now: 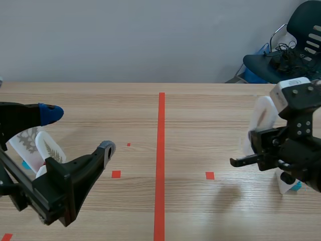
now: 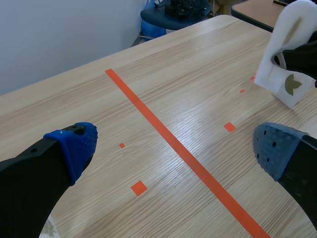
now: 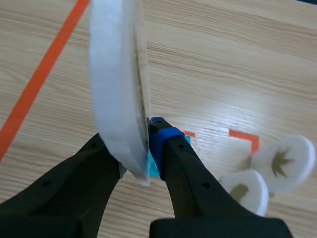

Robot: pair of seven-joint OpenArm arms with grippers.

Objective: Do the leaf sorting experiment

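Scene view, desk [image 1: 200,105]: pale wood filling the frame from the bottom up to the grey wall. An orange-red tape line runs up the centre, which I take to be the divide between two sorting sides.
Chair [image 1: 296,50]: dark, in the upper right corner behind the desk, with cables piled on the seat. It plays no part in the task.
Left pincer [image 1: 78,130]: at the lower left of the frame, fingers spread wide with nothing between them. In its own wrist view desk and tape lie ahead of the pads, with the right pincer and its disc beyond. It looks parked clear of the work, or ready to receive.
Right pincer [image 3: 141,148]: at the right edge, mid-height, pinching the held leaf disc by its lower rim.
Held leaf disc [image 3: 116,84]: thick and white, standing upright and edge-on between the right fingers. A grip at the rim probably leaves the printed face unobstructed. A scrap of light blue shows beneath it, and I cannot tell what it is.
Left leaf discs [image 1: 37,145]: two white discs with printed leaves, at the left, mid-height, behind the left arm. They are likely that side's group.
Loose leaf discs [image 3: 290,161]: two more on the desk just beside the right pincer, leaf faces showing and close together. Presumably they are waiting to be sorted.
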